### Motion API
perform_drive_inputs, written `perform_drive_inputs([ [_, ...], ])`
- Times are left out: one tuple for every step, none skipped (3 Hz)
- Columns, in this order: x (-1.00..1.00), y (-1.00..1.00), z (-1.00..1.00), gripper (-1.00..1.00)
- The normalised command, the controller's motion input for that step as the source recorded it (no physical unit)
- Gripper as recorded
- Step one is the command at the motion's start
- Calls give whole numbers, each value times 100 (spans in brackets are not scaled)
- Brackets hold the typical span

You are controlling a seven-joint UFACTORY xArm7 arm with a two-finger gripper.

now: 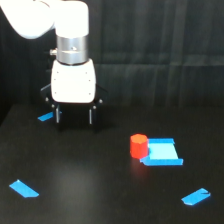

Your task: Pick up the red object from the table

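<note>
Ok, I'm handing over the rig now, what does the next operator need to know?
Hand: open, empty, fingers pointing down, above the table toward the exterior view's left.
Red object: upright on the table, right of the hand in that view, against the blue square piece.
Done: nothing grasped yet.
Left: move over the red object, descend, close, lift.
</note>
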Motion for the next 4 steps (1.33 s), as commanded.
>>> perform_drive_inputs([
  [86,1,-34,97],
  [85,-29,-10,95],
  [84,-61,-20,97],
  [84,-65,20,100],
])
